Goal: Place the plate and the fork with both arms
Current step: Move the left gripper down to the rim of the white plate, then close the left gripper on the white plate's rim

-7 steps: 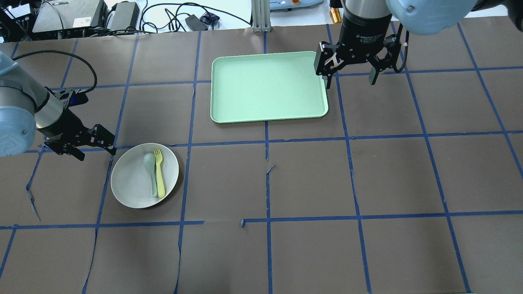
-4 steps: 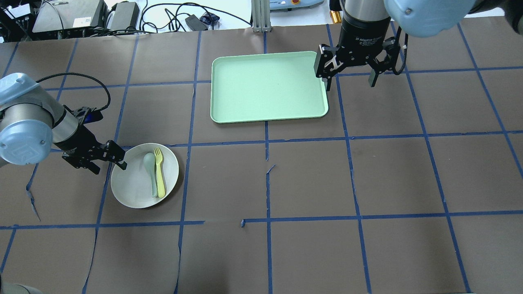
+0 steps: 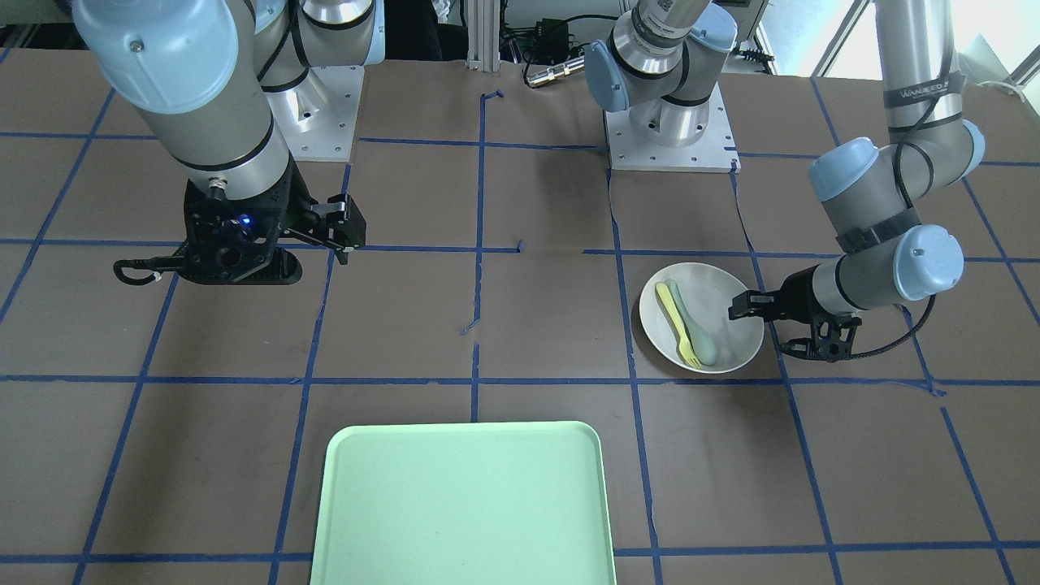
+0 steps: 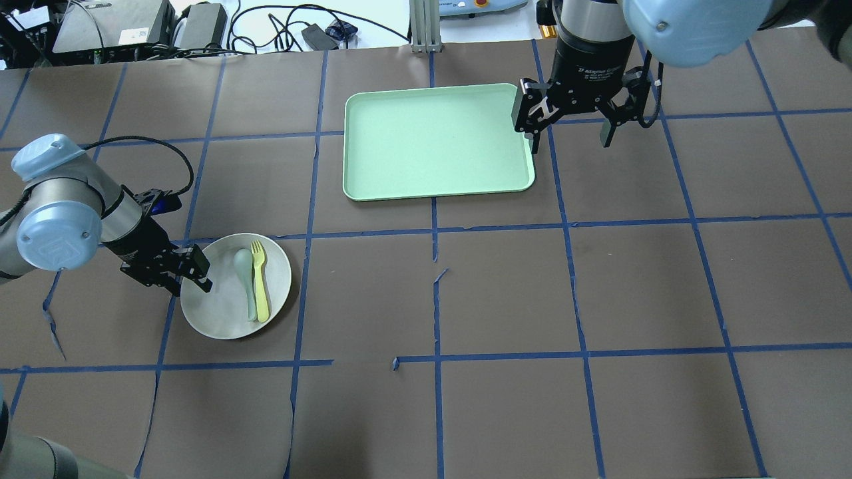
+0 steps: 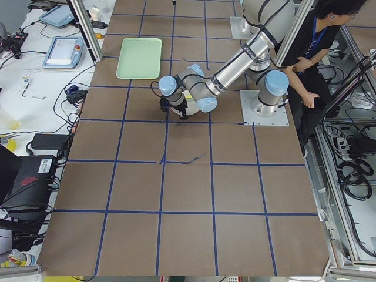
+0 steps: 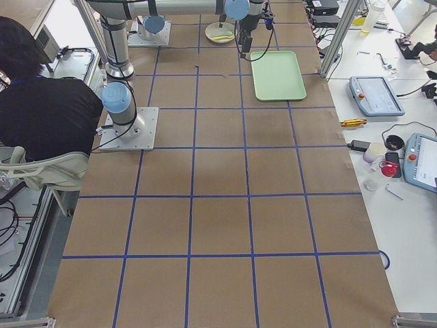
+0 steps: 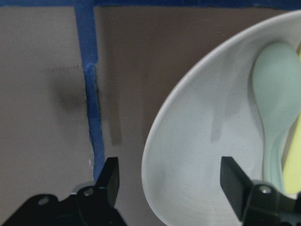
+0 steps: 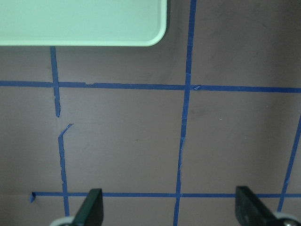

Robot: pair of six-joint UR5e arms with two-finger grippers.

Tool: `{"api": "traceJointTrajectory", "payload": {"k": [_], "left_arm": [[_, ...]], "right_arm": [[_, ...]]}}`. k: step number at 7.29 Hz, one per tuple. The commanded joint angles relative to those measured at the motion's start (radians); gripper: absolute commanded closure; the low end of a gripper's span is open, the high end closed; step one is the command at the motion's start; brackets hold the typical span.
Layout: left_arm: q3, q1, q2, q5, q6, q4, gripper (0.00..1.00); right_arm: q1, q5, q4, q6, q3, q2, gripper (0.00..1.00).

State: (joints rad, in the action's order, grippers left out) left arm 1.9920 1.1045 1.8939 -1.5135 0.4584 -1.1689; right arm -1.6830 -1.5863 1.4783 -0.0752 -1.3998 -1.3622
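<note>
The white plate (image 4: 214,313) lies on the table's left, and also shows in the front view (image 3: 719,284). On it lie the pale-yellow fork (image 4: 260,283) and a grey-green spoon (image 4: 245,279), side by side. My left gripper (image 4: 190,282) is open at the plate's left rim. In the left wrist view (image 7: 171,183) one finger is outside the rim (image 7: 155,141) and the other is over the plate's inside. My right gripper (image 4: 571,141) is open and empty, above the table by the tray's right edge.
The mint-green tray (image 4: 432,140) sits at the far middle and holds nothing; its corner shows in the right wrist view (image 8: 80,23). Blue tape lines cross the brown table. Cables and boxes lie beyond the far edge. A person sits by the robot's base in the side views.
My left gripper has moved right and toward the plate, from beside it to straddling its left rim. The right gripper has barely moved. Plate, fork and spoon have not shifted.
</note>
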Motion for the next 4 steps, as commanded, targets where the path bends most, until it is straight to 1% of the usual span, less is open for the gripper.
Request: {"api": "traceJointTrajectory", "payload": {"k": [1, 2, 3, 4], "left_arm": [[-0.012, 0.001, 0.004, -0.002, 0.002, -0.002, 1.00], [-0.031, 0.002, 0.001, -0.002, -0.001, 0.000, 1.00], [-0.071, 0.002, -0.004, 0.003, -0.001, -0.024, 1.00], [-0.129, 0.002, -0.006, 0.015, 0.000, -0.100, 1.00]], "right_arm": [[0.000, 0.000, 0.000, 0.002, -0.001, 0.000, 0.00], [0.000, 0.000, 0.000, 0.002, -0.001, 0.000, 0.00], [0.002, 0.000, 0.000, 0.002, -0.001, 0.000, 0.00], [0.002, -0.001, 0.000, 0.002, -0.001, 0.000, 0.00]]}}
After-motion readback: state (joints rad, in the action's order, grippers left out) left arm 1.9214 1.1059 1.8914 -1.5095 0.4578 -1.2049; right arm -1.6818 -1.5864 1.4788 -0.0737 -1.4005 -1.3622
